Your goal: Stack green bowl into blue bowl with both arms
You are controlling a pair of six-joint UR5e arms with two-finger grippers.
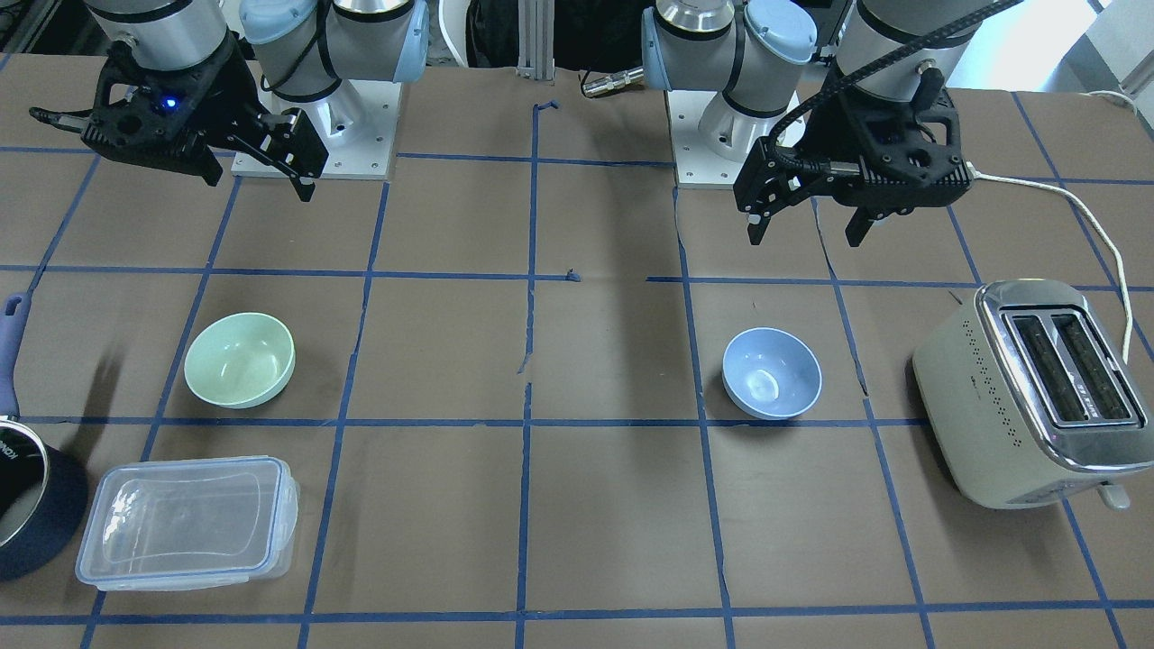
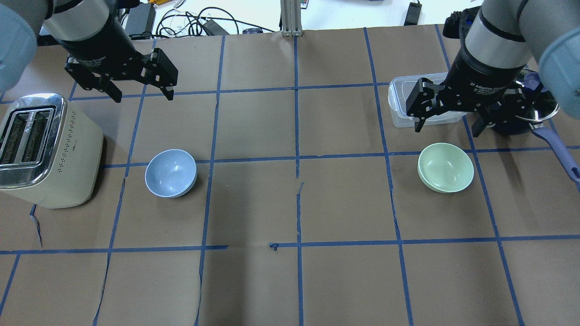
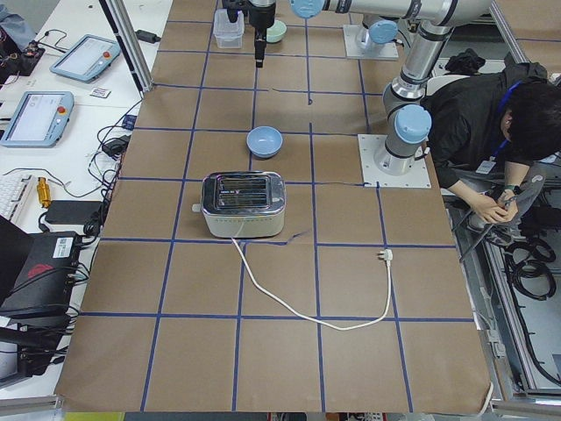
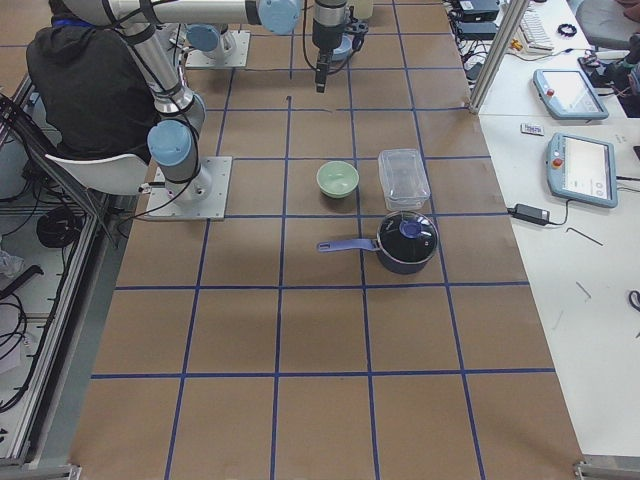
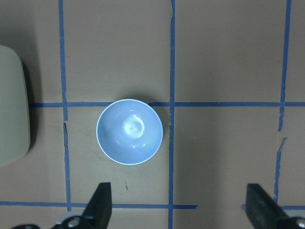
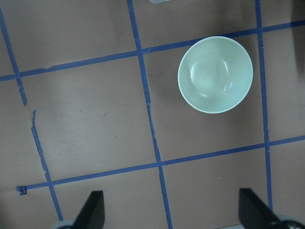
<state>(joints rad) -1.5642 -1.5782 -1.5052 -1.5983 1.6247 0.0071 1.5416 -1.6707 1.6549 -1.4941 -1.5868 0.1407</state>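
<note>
Tabletop (image 2: 299, 280): brown paper, blue tape grid.
Blue bowl (image 2: 171, 173): upright, on the robot's left half, near the toaster (image 2: 45, 149).
Green bowl (image 2: 445, 167): upright, right half, well apart from the blue bowl.
Left gripper (image 2: 142, 96): jaws spread wide, holding nothing, raised near the blue bowl.
Right gripper (image 2: 446, 130): likewise spread, raised short of the green bowl, the clear container (image 2: 398, 97) and the pot (image 2: 534, 108).

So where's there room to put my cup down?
The biggest bare patch is the middle, between the blue bowl and the green bowl. It is crowded beside the green bowl, by the clear box and pot, and where the toaster stands next to the blue bowl.
</note>
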